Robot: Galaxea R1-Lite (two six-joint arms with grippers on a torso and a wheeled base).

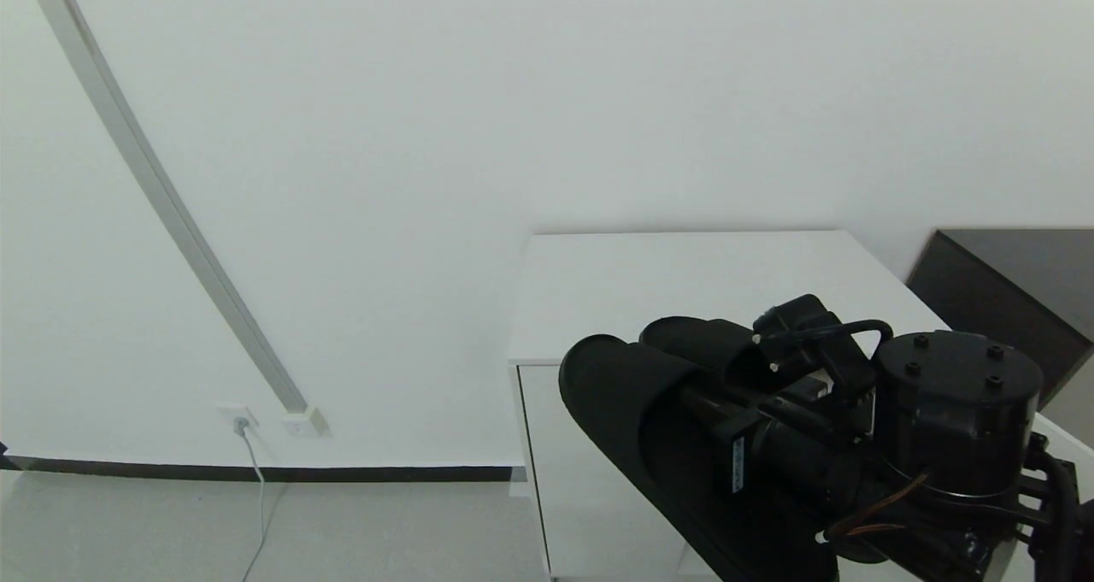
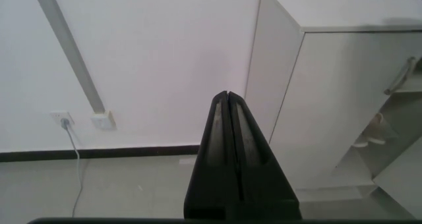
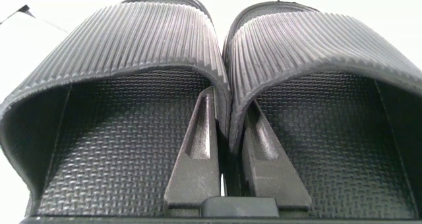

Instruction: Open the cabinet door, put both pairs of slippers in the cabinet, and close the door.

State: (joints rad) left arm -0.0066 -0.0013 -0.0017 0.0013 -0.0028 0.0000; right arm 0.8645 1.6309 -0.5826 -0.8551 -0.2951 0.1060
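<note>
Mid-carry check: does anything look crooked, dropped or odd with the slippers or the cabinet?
Nothing stands out. The right gripper clamps the black slippers by their adjoining strap edges, one finger inside each, and the pair sits side by side. The white cabinet looks intact. The left gripper is shut and empty.

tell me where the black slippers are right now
In the head view's lower right, the black slippers are pinched side by side in the right gripper, held in front of the white cabinet.
</note>
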